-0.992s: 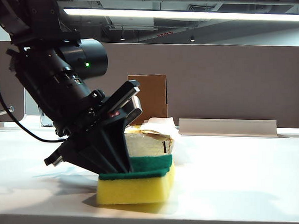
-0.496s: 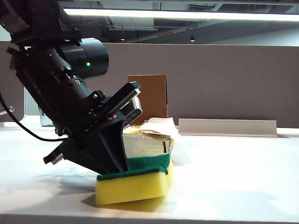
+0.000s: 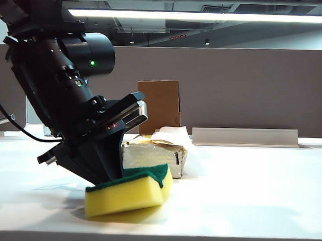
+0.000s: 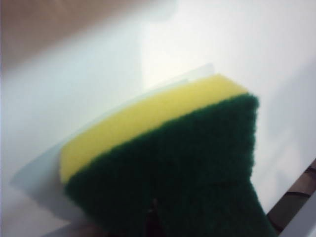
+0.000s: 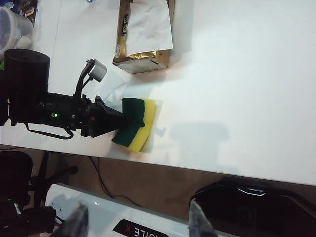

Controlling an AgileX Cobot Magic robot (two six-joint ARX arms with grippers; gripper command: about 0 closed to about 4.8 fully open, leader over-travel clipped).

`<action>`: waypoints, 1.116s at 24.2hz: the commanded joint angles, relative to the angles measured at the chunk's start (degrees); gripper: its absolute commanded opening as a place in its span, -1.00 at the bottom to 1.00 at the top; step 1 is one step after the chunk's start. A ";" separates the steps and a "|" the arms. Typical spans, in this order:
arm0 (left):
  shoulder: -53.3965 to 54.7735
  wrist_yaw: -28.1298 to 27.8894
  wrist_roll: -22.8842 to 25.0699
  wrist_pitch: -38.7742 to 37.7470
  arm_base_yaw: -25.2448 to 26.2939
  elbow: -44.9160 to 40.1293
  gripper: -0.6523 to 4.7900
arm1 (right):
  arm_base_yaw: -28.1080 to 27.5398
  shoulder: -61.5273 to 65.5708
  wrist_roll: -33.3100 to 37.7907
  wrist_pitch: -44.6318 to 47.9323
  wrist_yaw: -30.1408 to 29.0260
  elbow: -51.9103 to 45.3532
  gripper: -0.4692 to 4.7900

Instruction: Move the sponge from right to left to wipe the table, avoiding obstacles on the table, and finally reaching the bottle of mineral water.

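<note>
Left tool (image 3: 114, 177) clamped on the sponge (image 3: 128, 193), tilted for wiping.
Tissue pack (image 3: 154, 154) stood just behind; my right tool (image 5: 133, 222) hung open above the bench (image 3: 243, 197).

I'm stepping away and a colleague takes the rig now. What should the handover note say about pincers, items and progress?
Left pincer: shut on the sponge, pressing it tilted on the table, in front of the tissue pack.
Right pincer: open, empty, parked high over the table's near edge.
Cardboard box: upright behind the tissue pack.
Done: sponge gripped.
Left: wipe leftward past the obstacles to the water bottle, not identifiable in these views.
</note>
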 commanded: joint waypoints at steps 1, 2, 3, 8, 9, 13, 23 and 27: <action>0.26 -9.25 2.32 -5.73 0.63 -0.70 -0.78 | 0.04 -0.24 0.00 0.42 -0.13 0.17 0.16; 0.22 -9.62 2.38 -6.08 0.77 -0.70 -0.78 | 0.04 -0.24 0.00 0.44 -0.13 0.17 0.16; 0.13 -9.68 2.58 -6.40 1.03 -0.70 -0.78 | 0.04 -0.26 0.00 0.42 -0.13 0.17 0.13; -0.09 -9.73 3.45 -7.76 3.06 -0.72 -0.78 | 0.04 -0.35 -0.02 0.42 -0.15 0.17 0.10; -0.17 -9.75 3.72 -8.07 3.48 -0.72 -0.78 | 0.04 -0.46 -0.02 0.44 -0.15 0.17 0.10; -0.79 -11.26 4.44 -9.53 4.68 -0.74 -0.78 | 0.04 -0.57 -0.02 0.39 -0.15 0.17 0.10; -5.31 -12.28 6.16 -10.60 8.74 -4.83 -0.78 | 0.09 -0.59 0.00 0.42 -1.49 0.17 0.10; -10.23 -12.20 6.71 -10.27 14.64 -10.58 -0.78 | 1.27 -0.57 0.00 0.50 -1.42 0.17 0.10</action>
